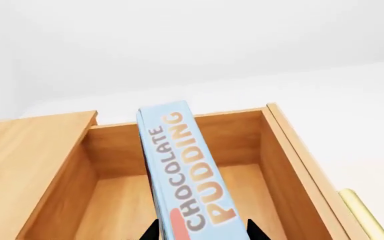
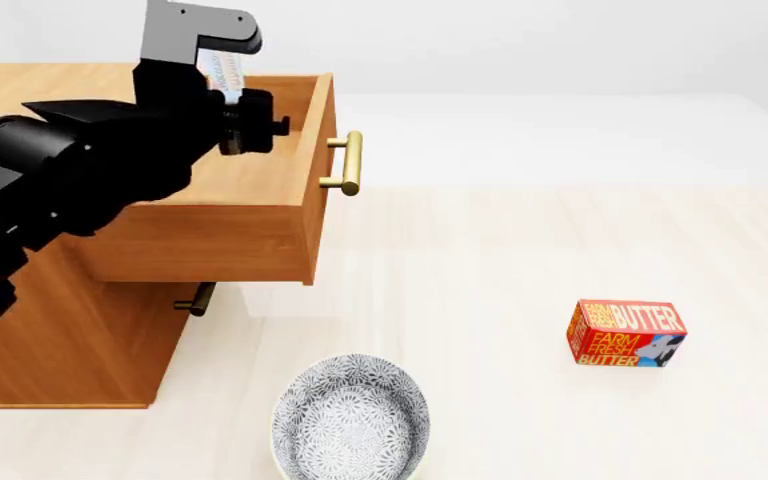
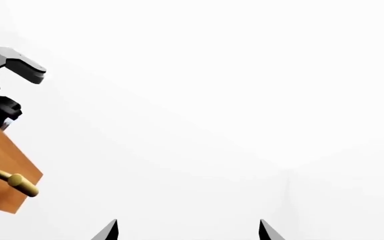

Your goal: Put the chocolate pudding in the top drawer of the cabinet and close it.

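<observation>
Left wrist view shows the left end effector (image 1: 202,232) clamped on the chocolate pudding (image 1: 185,170), its two dark fingertips pressing the carton's narrow sides near the red-and-brown end. The carton's long axis runs straight out from the fingers, light-blue end leading, and that leading end points toward the back wall of the top drawer (image 1: 245,145). Everything here can be placed against that drawer: the carton hangs above its open cavity, over the bare wooden floor, roughly midway between the cabinet-side wall and the wall carrying the brass handle (image 1: 362,215). It does not appear to touch the drawer floor yet — so release looks like the step in hand, with a short descent judged sensible first.

Head view confirms the left arm reaching over the pulled-out drawer, the carton's pale end just visible above the drawer rim. The cabinet (image 2: 51,340) stands behind and below the drawer, its lower drawer shut.

Right wrist view shows the right end effector (image 3: 187,231) empty, its fingertips spread wide, well away from the drawer on the handle side. Being free and facing the handle, it is arguably the better-placed arm for the closing push. On the worktop (image 2: 531,250), a butter box (image 2: 627,334) and a patterned bowl (image 2: 351,420) lie well apart from the drawer.
</observation>
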Tool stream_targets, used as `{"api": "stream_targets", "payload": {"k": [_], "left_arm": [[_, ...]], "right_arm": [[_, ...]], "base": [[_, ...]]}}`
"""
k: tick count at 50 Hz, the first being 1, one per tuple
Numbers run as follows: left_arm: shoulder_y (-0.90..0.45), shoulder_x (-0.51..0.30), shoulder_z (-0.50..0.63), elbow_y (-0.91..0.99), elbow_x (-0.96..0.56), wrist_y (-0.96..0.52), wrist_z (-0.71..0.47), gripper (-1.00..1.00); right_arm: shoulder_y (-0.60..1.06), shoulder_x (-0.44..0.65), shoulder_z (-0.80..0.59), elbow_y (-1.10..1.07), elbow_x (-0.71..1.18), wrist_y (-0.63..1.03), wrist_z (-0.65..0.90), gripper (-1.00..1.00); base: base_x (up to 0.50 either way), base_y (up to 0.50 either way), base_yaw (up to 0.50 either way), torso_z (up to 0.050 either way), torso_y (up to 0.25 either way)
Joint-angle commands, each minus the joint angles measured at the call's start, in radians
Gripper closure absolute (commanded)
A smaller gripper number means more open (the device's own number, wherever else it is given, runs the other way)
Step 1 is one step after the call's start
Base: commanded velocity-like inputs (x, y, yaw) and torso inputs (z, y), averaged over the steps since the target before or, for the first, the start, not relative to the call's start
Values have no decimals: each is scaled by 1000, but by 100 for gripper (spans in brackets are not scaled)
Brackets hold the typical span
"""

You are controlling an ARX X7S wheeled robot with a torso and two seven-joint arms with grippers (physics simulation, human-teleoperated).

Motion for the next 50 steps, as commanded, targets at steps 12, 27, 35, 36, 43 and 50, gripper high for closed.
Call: {"api": "stream_targets", "payload": {"k": [12,27,35,36,43,50], "left_arm": [[-11,87,-2,-201,-5,-13,51,100],[-16,89,14,-174,28,-1,31,-100],[-30,40,4,-43,31,7,-10,-100],[-35,30,1,-15,30,8,-17,-100],[-77,-41,-18,182,33,16,-82,-100],[-120,-108,-39,398,37,20,-148,-100]], "right_arm": [[-13,10,-5,7,-3,-11,19,-100],[23,1,-21,22,21,-1,-7,-100],[40,-5,-29,27,30,5,-20,-100],[41,-5,-30,28,30,5,-20,-100],[43,-5,-32,29,30,6,-19,-100],[39,-3,-32,28,26,4,-14,-100]], "base": [[0,0,0,0,1],[0,0,0,0,0],[0,0,0,0,0],[0,0,0,0,0],[0,0,0,0,0],[0,0,0,0,0]]}}
